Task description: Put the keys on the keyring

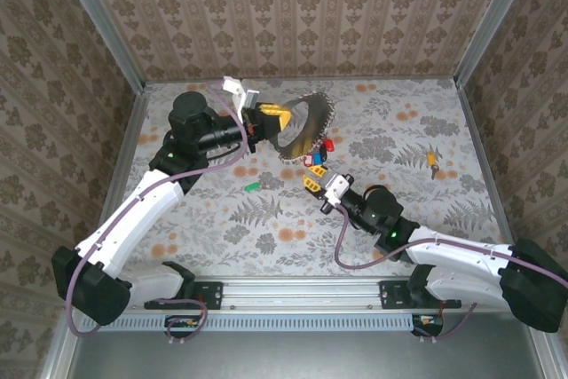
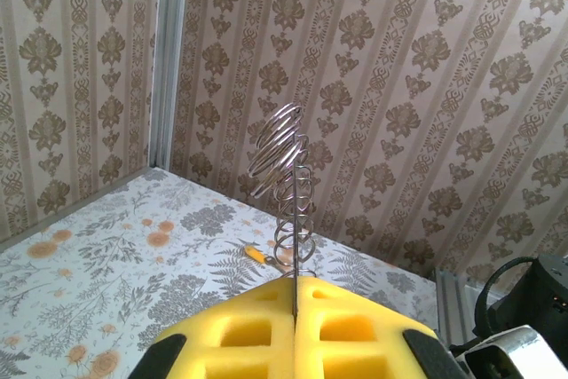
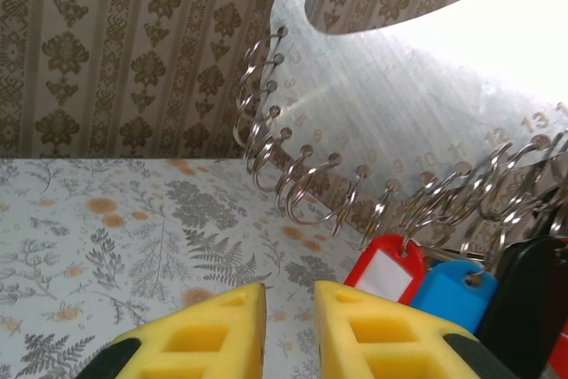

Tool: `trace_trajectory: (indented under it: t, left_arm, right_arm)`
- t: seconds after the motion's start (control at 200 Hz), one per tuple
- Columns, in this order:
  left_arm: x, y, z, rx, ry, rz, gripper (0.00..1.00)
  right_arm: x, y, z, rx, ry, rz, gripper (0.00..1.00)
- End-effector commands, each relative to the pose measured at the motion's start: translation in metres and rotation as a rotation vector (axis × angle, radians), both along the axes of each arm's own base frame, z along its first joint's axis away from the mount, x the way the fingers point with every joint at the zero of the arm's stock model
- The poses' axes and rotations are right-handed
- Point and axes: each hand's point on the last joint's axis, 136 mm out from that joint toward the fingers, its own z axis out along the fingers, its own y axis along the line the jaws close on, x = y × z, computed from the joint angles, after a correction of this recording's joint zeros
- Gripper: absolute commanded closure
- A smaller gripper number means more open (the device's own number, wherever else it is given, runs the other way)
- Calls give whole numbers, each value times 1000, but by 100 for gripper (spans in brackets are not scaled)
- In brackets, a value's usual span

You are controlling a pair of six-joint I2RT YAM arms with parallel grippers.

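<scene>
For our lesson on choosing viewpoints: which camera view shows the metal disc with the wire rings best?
Right wrist: the metal disc faces the camera, with numbered holes, wire rings and a red tag legible. Top external shows it small, gripped by the left gripper. Left wrist shows it edge-on, a thin line.

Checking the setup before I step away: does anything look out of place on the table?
Two keys lie stray on the table: a green key left of centre and a yellow key far right, apart from the ringed metal disc where others hang.
</scene>
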Motion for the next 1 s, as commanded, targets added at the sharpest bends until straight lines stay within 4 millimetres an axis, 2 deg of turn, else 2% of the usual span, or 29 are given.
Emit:
trace_trajectory:
  t: [0.0,0.175,0.4,0.64,0.99]
  left_arm:
    - [-4,6,36,-73,-101,2,100]
    - [-3,7,38,-88,-88,6,100]
    - [-3,8,37,-96,-71,7,100]
    - [-6,9,40,-100,-69,4,100]
    - [-8,10,39,-101,-58,5,100]
  right_arm:
    - [-2,5,24,41,-47,38,77]
    - [-5,15,34,59,-42,93,79]
    - [6,19,43,60,-57,59,78]
    - [21,9,32,14,-65,-49,76]
    - [26,7,32,-20,-93,-75,74]
